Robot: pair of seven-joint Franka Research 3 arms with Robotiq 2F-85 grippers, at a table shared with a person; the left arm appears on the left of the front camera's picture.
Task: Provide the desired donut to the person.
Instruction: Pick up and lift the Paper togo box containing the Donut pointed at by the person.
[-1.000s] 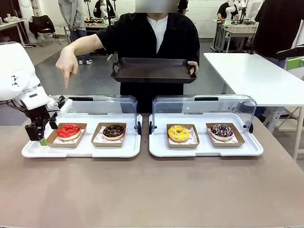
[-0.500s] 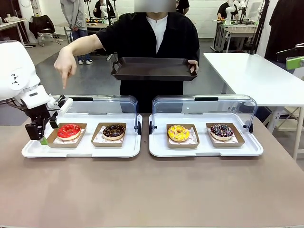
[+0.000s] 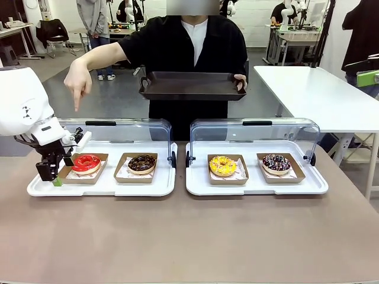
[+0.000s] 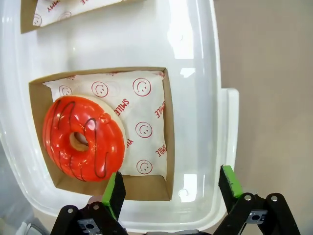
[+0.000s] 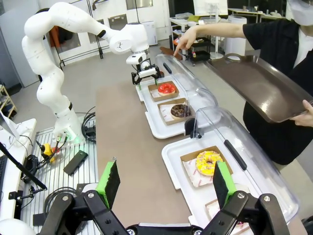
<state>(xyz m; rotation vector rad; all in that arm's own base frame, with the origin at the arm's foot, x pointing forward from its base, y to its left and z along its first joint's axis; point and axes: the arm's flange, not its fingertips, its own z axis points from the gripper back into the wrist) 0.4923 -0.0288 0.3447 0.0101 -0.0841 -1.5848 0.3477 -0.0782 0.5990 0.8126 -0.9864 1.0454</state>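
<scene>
**Left arm drops in beside the chosen donut**

Front view: the left gripper (image 3: 53, 177) has sunk slightly toward the white tray's (image 3: 100, 187) left end since a second ago, jaws spread and empty. The person's hand (image 3: 77, 83) points down above the red donut (image 3: 86, 163), boxed on that tray, and the other hand holds a dark tray (image 3: 190, 86).

Left wrist view: one pad (image 4: 115, 188) hangs over the box (image 4: 168, 147) edge and the other beyond the rim, so the donut is not yet grasped.

Right wrist view: the right gripper (image 5: 166, 183) is spread, empty, idle.
</scene>
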